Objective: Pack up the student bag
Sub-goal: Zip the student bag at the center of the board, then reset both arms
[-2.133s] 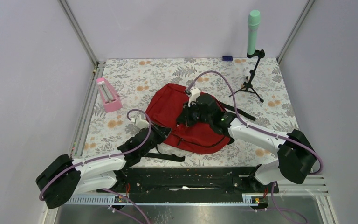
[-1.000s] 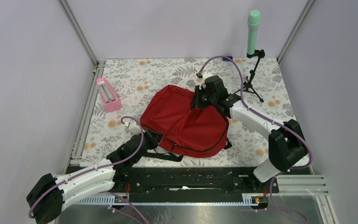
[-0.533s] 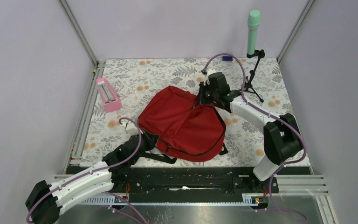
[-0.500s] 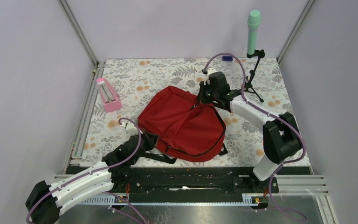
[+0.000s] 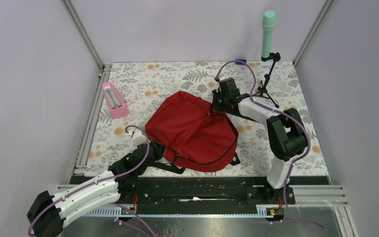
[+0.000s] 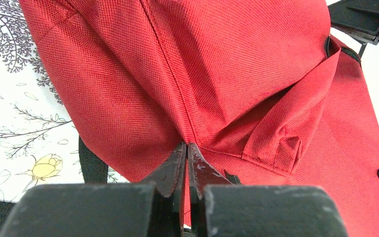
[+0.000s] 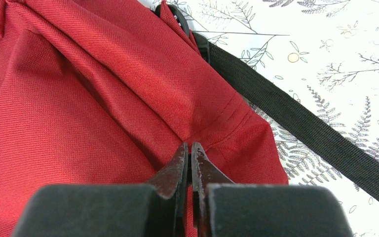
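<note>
On the table [image 5: 143,79] the red bag [image 5: 192,131] lies flat at the middle. The left gripper [image 6: 186,144] has its jaws clamped on the bag's near-left fabric, and the right gripper [image 7: 189,144] on its far-right corner. A pink case [image 5: 114,100] sits near the left edge.

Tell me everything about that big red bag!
The student bag is a big red backpack of woven fabric, with black straps and a black zipper. It lies slumped and wrinkled on the flowery table. The left gripper pinches a seam at its near-left edge, the right gripper a fold at its far-right corner, both shut on the cloth.
</note>
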Motion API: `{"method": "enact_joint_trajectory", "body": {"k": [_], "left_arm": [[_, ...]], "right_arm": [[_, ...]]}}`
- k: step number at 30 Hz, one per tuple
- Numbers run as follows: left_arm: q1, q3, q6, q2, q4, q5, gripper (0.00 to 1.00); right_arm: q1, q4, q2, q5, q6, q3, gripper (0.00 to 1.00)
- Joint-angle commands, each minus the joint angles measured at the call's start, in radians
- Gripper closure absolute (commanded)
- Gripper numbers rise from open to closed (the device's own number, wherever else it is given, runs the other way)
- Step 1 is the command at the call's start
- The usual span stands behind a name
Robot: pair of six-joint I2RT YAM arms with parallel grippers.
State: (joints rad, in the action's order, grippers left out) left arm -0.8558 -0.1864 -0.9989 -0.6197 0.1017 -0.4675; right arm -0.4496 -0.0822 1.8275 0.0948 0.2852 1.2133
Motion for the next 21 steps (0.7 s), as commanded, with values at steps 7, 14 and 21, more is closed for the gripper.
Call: {"method": "enact_joint_trajectory", "body": {"k": [7, 14, 21], "left_arm": [[0.010, -0.064, 0.078, -0.008, 0.050, -0.062, 0.80], [0.015, -0.149, 0.154, -0.023, 0.097, -0.072, 0.01], [0.141, -0.264, 0.266, -0.073, 0.131, 0.100, 0.01]], "right_arm": [[0.031, 0.039, -0.091, 0.004, -0.052, 0.012, 0.79], [0.031, 0.023, -0.229, 0.099, -0.100, -0.048, 0.21], [0.053, -0.043, -0.396, 0.051, -0.113, -0.168, 0.10]]}}
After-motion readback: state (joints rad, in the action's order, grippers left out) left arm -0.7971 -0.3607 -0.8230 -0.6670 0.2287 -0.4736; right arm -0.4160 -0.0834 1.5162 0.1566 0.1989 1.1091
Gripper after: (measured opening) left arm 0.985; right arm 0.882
